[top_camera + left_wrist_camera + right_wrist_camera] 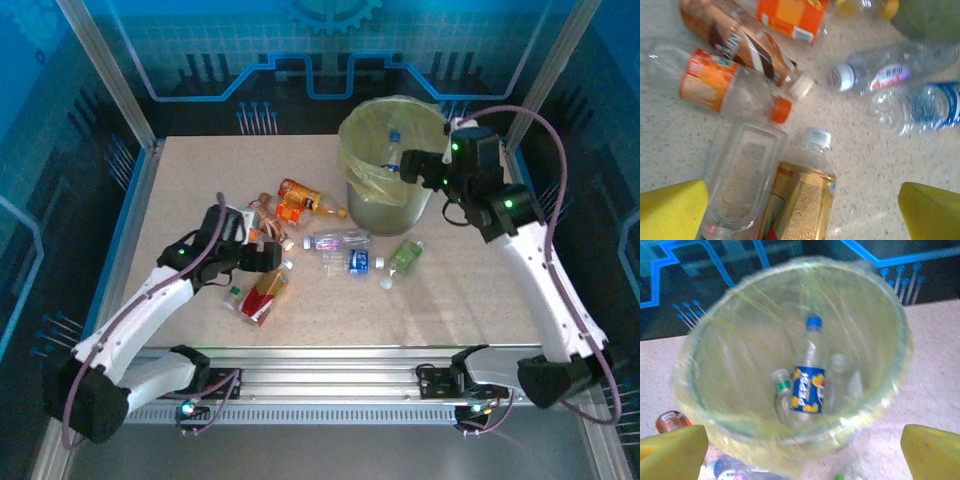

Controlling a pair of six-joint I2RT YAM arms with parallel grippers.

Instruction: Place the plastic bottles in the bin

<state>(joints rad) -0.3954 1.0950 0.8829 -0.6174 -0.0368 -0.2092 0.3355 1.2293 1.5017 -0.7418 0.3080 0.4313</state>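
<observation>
So the bin (388,208) stands upright at the far right of the bench (450,310). The right pincer (408,165) hangs right over its rim, fingers spread wide and gripping nothing. Down in the liner a Pepsi bottle (809,387) leans almost on end, blue cap toward the far wall, with clear bottles (782,399) on either side. The other bottles lie flat on the bench, left of the bin. The left pincer (272,258) hovers low over that pile, also wide apart and empty. Under it a gold-label bottle (802,200) points its cap away from the wrist camera, alongside a clear square bottle (745,175). An orange-label bottle (725,90) and a brown bottle (735,35) lie crosswise just beyond, caps to the right in that view, crowding things. A green bottle (405,257) lies near the bin's foot.
</observation>
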